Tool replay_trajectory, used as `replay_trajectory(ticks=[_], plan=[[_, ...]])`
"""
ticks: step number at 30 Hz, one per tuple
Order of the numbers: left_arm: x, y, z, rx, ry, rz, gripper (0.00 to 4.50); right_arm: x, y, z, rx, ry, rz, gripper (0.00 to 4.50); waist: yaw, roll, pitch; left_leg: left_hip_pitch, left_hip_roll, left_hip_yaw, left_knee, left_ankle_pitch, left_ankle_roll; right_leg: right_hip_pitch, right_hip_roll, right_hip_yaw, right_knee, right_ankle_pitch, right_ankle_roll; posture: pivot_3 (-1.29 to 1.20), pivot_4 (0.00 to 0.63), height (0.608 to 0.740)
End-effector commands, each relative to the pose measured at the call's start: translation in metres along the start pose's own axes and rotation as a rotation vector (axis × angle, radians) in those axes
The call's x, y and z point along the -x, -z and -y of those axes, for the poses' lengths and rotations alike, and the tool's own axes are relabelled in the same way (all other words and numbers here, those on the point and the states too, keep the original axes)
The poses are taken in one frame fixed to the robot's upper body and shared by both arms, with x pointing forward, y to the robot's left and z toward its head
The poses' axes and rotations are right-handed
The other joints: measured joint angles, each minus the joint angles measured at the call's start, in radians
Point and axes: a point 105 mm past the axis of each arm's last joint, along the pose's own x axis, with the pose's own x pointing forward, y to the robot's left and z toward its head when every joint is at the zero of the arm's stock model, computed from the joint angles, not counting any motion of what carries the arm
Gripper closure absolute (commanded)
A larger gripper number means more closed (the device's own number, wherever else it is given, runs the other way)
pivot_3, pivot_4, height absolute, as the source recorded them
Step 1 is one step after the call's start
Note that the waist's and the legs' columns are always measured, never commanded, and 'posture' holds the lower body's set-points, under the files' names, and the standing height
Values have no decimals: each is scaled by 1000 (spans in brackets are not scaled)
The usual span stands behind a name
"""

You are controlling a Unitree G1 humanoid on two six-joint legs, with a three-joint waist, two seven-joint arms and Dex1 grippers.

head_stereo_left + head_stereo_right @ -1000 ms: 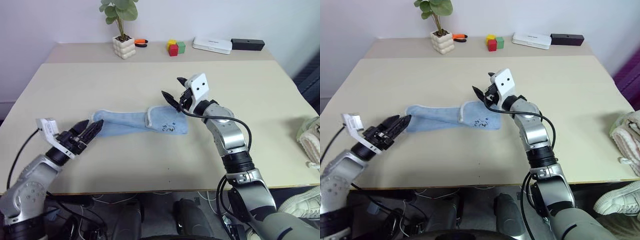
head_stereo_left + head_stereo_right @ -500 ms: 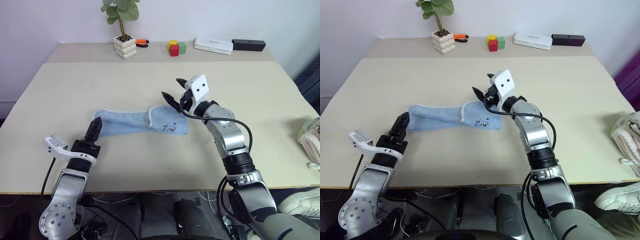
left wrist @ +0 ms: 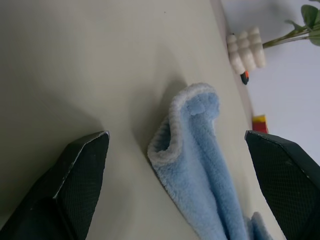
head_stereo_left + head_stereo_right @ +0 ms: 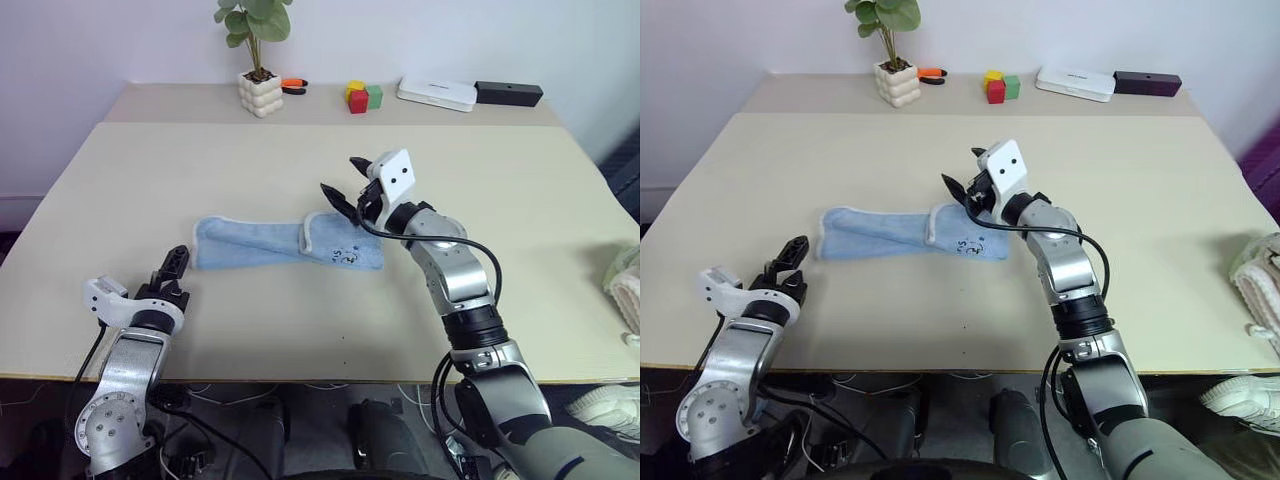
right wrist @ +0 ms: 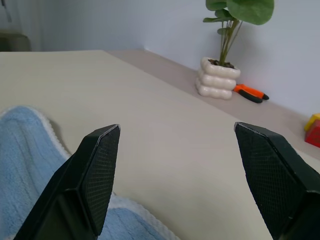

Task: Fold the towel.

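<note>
The light blue towel [image 4: 262, 243] lies in a long bunched strip across the middle of the table, its small dark mark [image 4: 346, 256] near the right end. My left gripper [image 4: 174, 264] stands open just above the table, short of the towel's left end [image 3: 199, 131], which shows between its fingers [image 3: 82, 175]. My right gripper [image 4: 341, 176] hovers open above the towel's right end, holding nothing. In the right wrist view the towel's white-edged corner [image 5: 27, 142] lies below its fingers [image 5: 97, 172].
At the back stand a potted plant [image 4: 260, 92], an orange tool [image 4: 293, 84], coloured blocks [image 4: 362, 96], a white box [image 4: 437, 93] and a black box [image 4: 508, 93]. A cream knitted lump [image 4: 626, 285] sits on the table's right side.
My left wrist has rolled over and the hand has sunk lower, its forearm swinging in under it. The right arm and the towel stayed put. The camera view shifted slightly.
</note>
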Motion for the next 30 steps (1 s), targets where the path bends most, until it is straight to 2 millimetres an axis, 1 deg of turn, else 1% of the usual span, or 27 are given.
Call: replay_trajectory(ticks=[1,3,4,5,8,10,16,19,22,26,27,30], plan=[[-2,6,2,63,13,-34,0,-4,-21,-2,28,-12,72,783,0,0,0,0,0,0,0,0,0,0,0,0,0,0,0,0,150,740],[-3,7,5,56,43,-41,0,-5,-21,-3,27,-13,73,783,0,0,0,0,0,0,0,0,0,0,0,0,0,0,0,0,150,740],[-3,12,6,55,41,-65,0,-4,-22,-4,26,-14,74,783,0,0,0,0,0,0,0,0,0,0,0,0,0,0,0,0,150,740],[-4,20,11,59,55,-97,0,-4,-21,-5,25,-16,73,783,0,0,0,0,0,0,0,0,0,0,0,0,0,0,0,0,150,740],[-9,35,23,60,81,-163,0,-5,-21,-6,19,-19,73,783,4,0,0,0,0,0,0,0,0,1,0,0,-1,0,-1,0,150,740],[-15,37,26,32,67,-167,0,-5,-22,-6,18,-19,75,783,4,0,0,0,0,0,0,0,0,1,0,0,-2,0,-1,0,150,740],[-27,40,43,24,74,-187,0,-6,-22,-8,22,-25,75,783,-5,0,0,-1,0,0,-1,0,0,0,0,0,-3,1,2,0,150,740],[-26,36,47,49,87,-162,848,-4,-21,-4,28,-15,68,741,-3,0,0,-1,0,0,-1,0,0,0,0,0,-3,2,2,0,150,740],[-23,30,44,50,76,-131,2282,-2,-19,-1,32,-7,61,741,-2,0,0,-1,0,0,-1,0,0,0,0,0,-4,2,2,0,150,740],[-21,24,42,41,69,-96,4313,-1,-17,-1,34,-7,56,741,-2,0,0,-1,0,0,-1,0,0,0,0,0,-5,1,2,0,150,740],[-21,22,41,53,66,-84,4467,-1,-17,0,34,-7,55,741,-1,0,0,-1,0,0,-1,0,0,0,0,0,-5,1,2,0,150,740],[-21,15,36,62,60,-51,4467,0,-16,2,35,1,52,741,-2,0,0,-1,0,0,-1,0,0,0,0,0,-5,1,2,0,150,740]])
